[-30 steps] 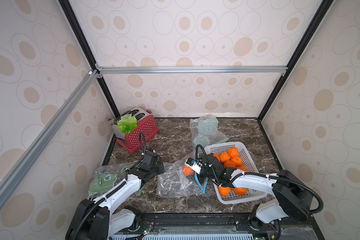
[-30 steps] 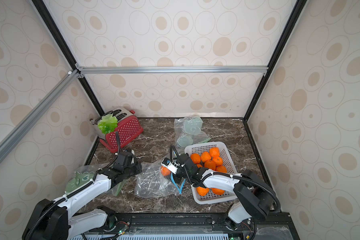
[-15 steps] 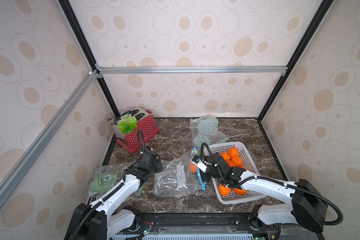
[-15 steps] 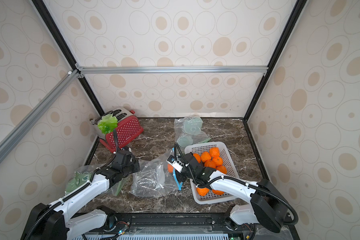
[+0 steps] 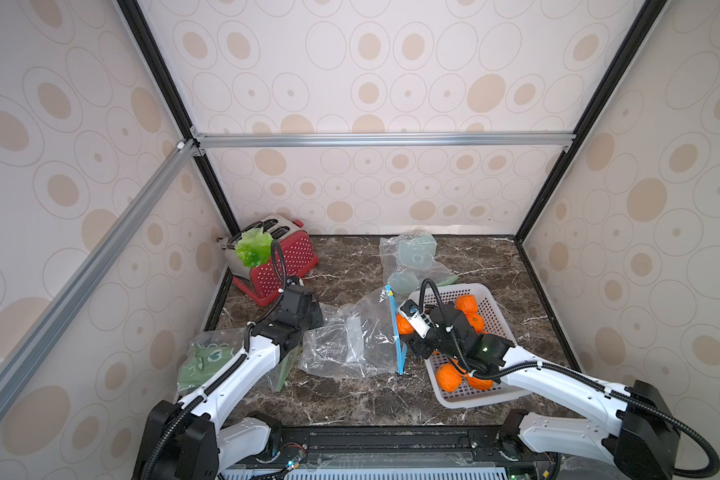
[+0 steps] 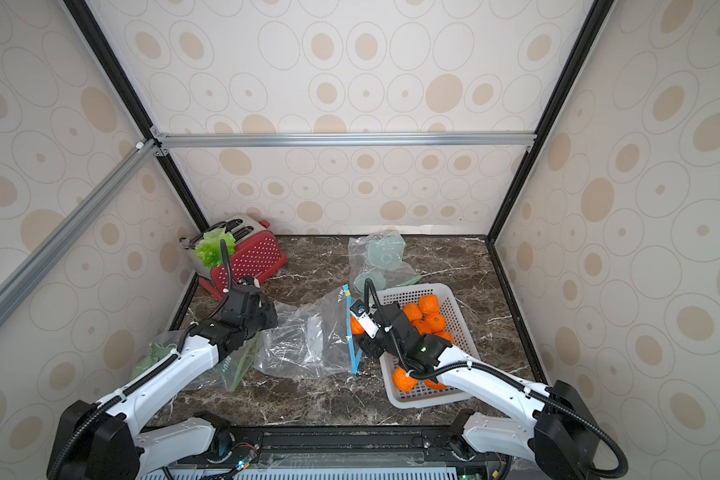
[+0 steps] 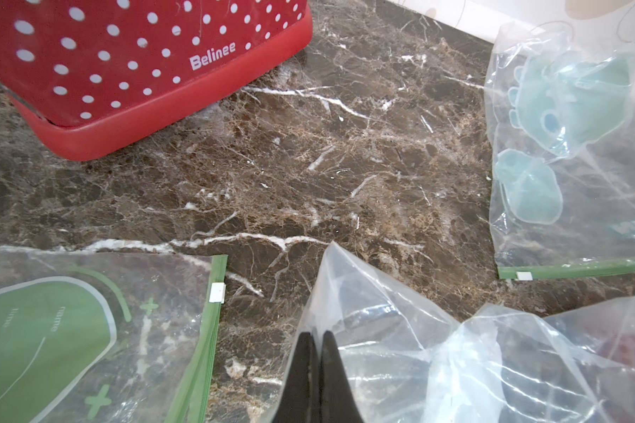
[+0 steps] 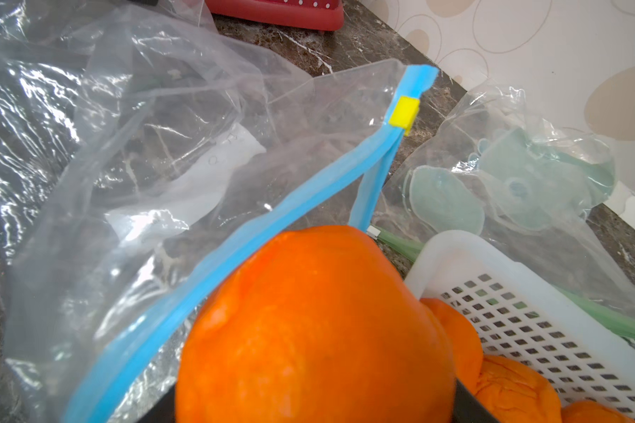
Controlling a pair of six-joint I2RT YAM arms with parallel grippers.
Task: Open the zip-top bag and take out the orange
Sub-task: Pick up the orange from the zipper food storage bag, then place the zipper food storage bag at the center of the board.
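Note:
The clear zip-top bag (image 5: 350,343) (image 6: 300,343) lies crumpled mid-table, its blue zip strip (image 5: 396,332) (image 8: 279,216) standing open with a yellow slider (image 8: 404,115) at the far end. My left gripper (image 5: 313,319) (image 6: 267,316) (image 7: 318,340) is shut on the bag's far-left corner. My right gripper (image 5: 408,330) (image 6: 360,328) (image 8: 316,410) holds the orange (image 5: 404,324) (image 6: 355,326) (image 8: 316,322), which is outside the bag's mouth, right beside the blue strip and at the left rim of the white basket (image 5: 445,289) (image 6: 408,291) (image 8: 455,252).
Several oranges (image 5: 468,309) lie in the basket. A red dotted toaster (image 5: 285,264) (image 7: 143,55) with a lettuce leaf (image 5: 252,249) stands back left. A green-zip bag (image 5: 208,361) (image 7: 88,329) lies front left. Another bag with pale teal shapes (image 5: 412,257) (image 7: 565,146) lies at the back.
My right gripper has drawn the orange out of the bag's mouth, rightward to the basket's rim. The bag has stretched out flatter; my left gripper keeps its hold on the corner.

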